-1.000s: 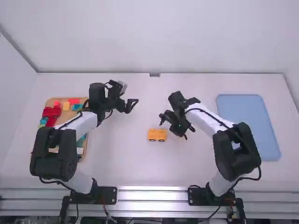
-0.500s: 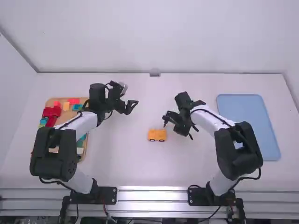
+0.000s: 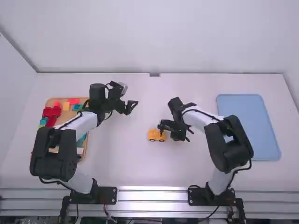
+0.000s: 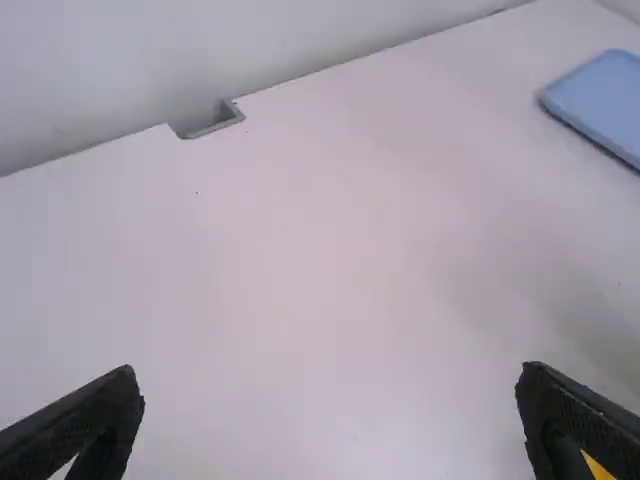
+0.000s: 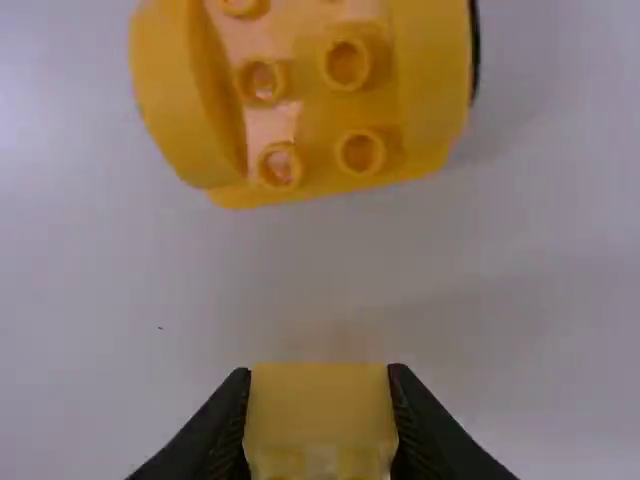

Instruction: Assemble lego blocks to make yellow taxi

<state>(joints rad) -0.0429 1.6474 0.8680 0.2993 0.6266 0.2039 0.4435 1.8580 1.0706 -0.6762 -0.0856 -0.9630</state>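
the yellow car (image 3: 153,136) sits on the white table (image 3: 126,154), near the middle, wheels toward the arms' bases. from over the right wrist i can see its top: open round studs between two raised yellow ends, with a paler patch among them.

right beside it is the right gripper (image 3: 161,129), low over the car's right end in the high view. its two fingers are closed on a small yellow block (image 5: 320,415), one pressed to each side. in the right wrist view a gap shows between that block and the car.

the left gripper (image 3: 132,107) hangs farther up the table, left of the car and well apart from it. it's gripping nothing, fingers spread wide.

out to the left, partly under the left arm, there's a wooden tray (image 3: 63,98) of loose blocks: red ones (image 3: 50,112), an orange one (image 3: 66,106), some blue and green. away on the right, beyond the right arm, a flat blue tray (image 3: 247,123) lies on the table.
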